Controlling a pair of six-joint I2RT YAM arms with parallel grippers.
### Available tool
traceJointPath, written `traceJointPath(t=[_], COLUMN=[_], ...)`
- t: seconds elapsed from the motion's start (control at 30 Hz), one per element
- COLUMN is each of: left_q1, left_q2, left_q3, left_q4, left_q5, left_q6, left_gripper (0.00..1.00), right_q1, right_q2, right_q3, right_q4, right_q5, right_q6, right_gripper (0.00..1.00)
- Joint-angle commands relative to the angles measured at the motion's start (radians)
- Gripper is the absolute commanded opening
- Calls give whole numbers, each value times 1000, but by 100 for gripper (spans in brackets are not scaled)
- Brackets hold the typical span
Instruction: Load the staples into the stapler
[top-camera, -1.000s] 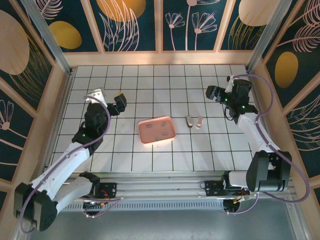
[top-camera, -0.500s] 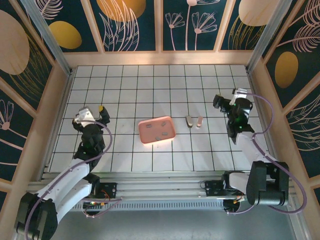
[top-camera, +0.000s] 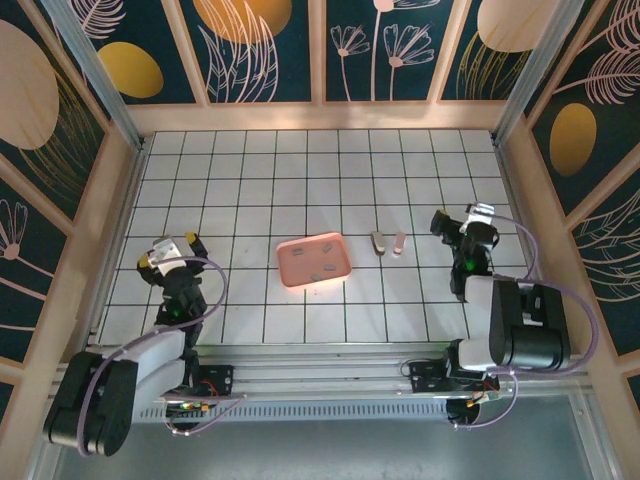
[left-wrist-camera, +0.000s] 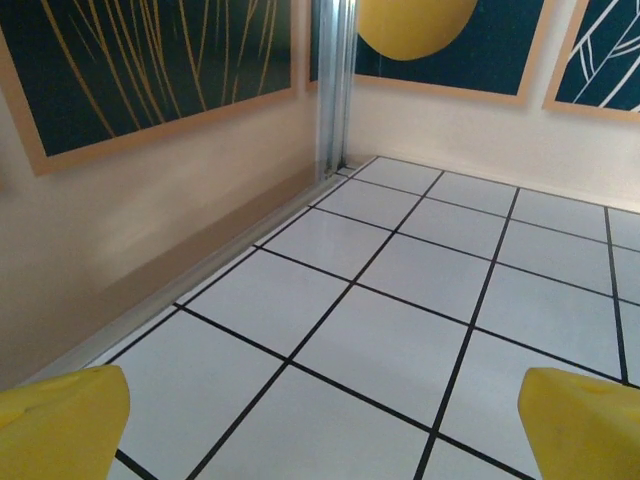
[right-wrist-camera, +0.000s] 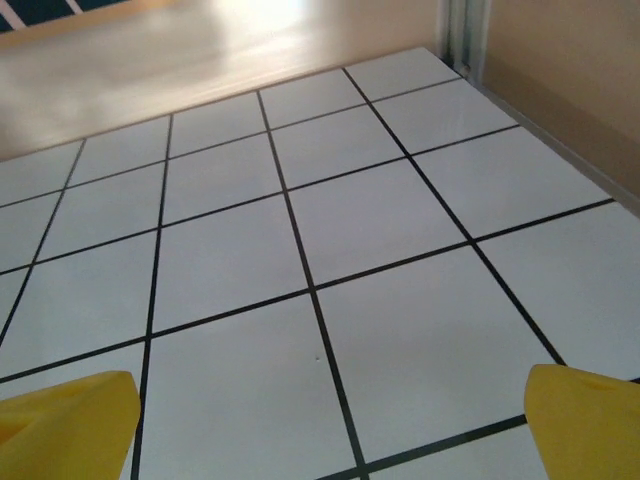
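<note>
We see a white tabletop (top-camera: 250, 170) ruled in black grid lines, walled by pale wood frames and dark teal panels (top-camera: 290, 80) painted with gold discs and leaf outlines. Near the middle, the pink tray (top-camera: 295, 272) holds the staples (top-camera: 327, 248), a few dark strips. The stapler (top-camera: 378, 243) lies on bare tile near the tray's right side, a small pinkish piece (top-camera: 399, 243) just beside it. The left gripper (top-camera: 170, 252) and right gripper (top-camera: 461, 220) both have jaws spread wide, holding nothing, well apart from tray and stapler.
</note>
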Motion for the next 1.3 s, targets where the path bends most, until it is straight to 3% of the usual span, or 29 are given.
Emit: traceJointPath(t=[0.0,0.13,0.2,0.27,0.37,1.27], left_q1=[28,57,57,72,147,148], left_q2=[112,357,465,427,424,424], left_q3=[-4,60,97,148,201,193], left_q4=[294,457,515,338,235,251], left_q5=[112,201,222,236,331,333], left_q6=[76,76,99,65,4,12], left_gripper=[99,99,99,99,99,99], right_q1=[12,19,13,16,18,17], right_q2=[44,114,114,114,113,114], right_q3=[-29,-112,-115,-93,-87,-84], right_q4=[238,453,460,424,407,403], right_q5=[-61,-70,-53,-80,-87,-104], right_q6=[-22,-29,-19,-30,-36,-37], right_gripper=[99,99,99,99,99,99])
